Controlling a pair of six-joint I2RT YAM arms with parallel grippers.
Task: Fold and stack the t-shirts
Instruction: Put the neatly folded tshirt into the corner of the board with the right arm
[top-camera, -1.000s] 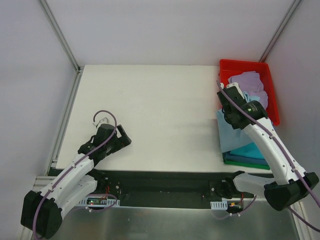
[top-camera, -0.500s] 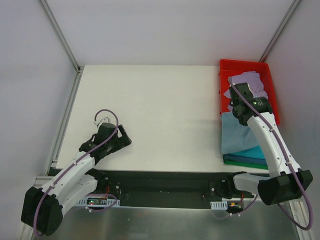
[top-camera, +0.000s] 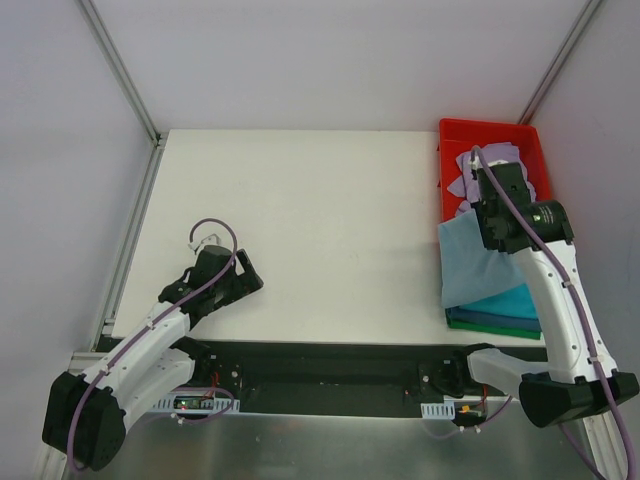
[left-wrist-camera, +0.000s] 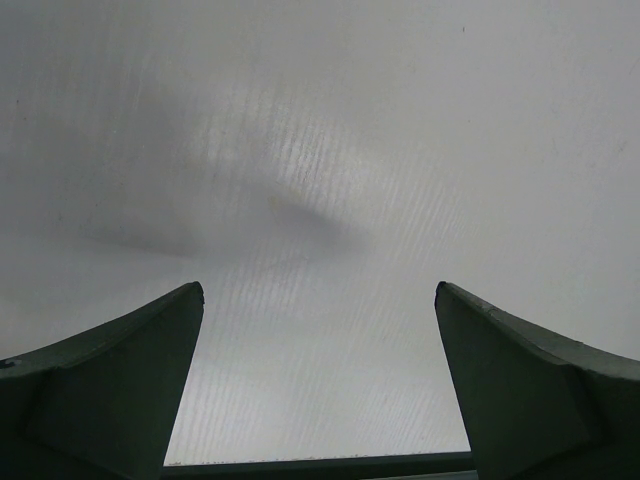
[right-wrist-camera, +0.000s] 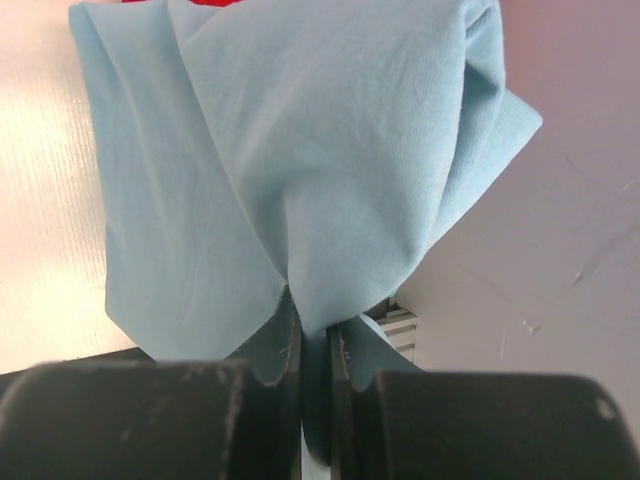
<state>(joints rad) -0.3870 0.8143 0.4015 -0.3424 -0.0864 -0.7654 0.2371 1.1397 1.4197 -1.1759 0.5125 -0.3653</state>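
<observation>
While right gripper (right-wrist-camera: 315, 330) pinches light blue tee (right-wrist-camera: 300, 150), lavender tee (top-camera: 466, 168) lies in red bin (top-camera: 480, 125); left gripper (left-wrist-camera: 318, 290) spread wide

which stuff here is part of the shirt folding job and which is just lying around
Job: light blue cotton t-shirt, pinched in the right gripper; crumpled lavender t-shirt; folded stack of teal, blue and dark green t-shirts.
Lying about: red plastic bin; white table.

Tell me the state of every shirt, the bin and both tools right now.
light blue t-shirt: gripped by right tool, folded
lavender t-shirt: crumpled in red bin
t-shirt stack: folded, teal on top
left tool: open, empty
right tool: shut on light blue t-shirt
</observation>
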